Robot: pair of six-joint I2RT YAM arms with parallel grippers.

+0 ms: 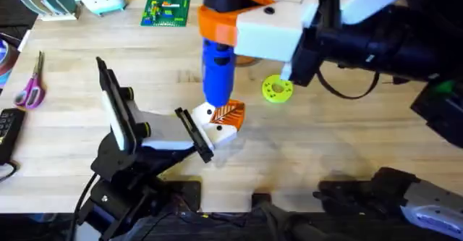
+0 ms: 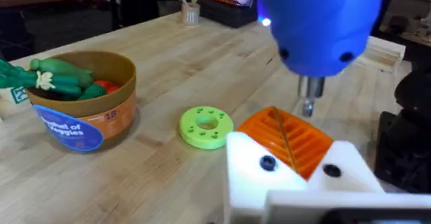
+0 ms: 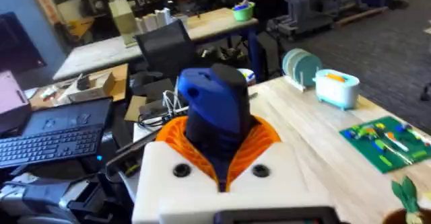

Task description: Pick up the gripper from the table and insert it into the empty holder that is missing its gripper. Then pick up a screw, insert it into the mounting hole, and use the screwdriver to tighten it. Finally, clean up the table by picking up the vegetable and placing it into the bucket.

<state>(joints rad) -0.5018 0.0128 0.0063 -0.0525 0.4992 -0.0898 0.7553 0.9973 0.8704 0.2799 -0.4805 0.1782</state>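
Overhead view: the screwdriver (image 1: 217,71) stands upright, a stubby tool with a thick blue handle. The right gripper (image 1: 221,20) is clamped around the top of that handle, having reached in across the middle of the bench (image 1: 325,154). In the right wrist view the blue handle (image 3: 215,103) rises between the right gripper (image 3: 219,133)'s two white fingers (image 3: 168,173), and their orange ribbed pads (image 3: 266,140) press on it from both sides.

In the left wrist view the rounded blue body (image 2: 323,22) hangs large above a thin metal tip (image 2: 310,96). The tip points straight down and ends just beyond the left gripper (image 2: 286,135), close to its orange ribbed surface. Whether the tip touches anything there is hidden. In the overhead view the lower end of the screwdriver sits directly over the left gripper (image 1: 223,121), which lies low on the bench and reaches in from the lower left. I cannot tell whether the left gripper is wide or narrow, or whether it holds anything. The holder and the orange wedge cannot be told apart from its own white and orange parts.

Just beyond the left gripper a lime-green disc (image 2: 206,126) with holes lies flat on the bench, and it also shows beside the screwdriver (image 1: 277,89). Farther off past the disc stands the bucket (image 2: 114,116), orange-yellow with a blue label, holding green and red toy vegetables (image 2: 64,81).
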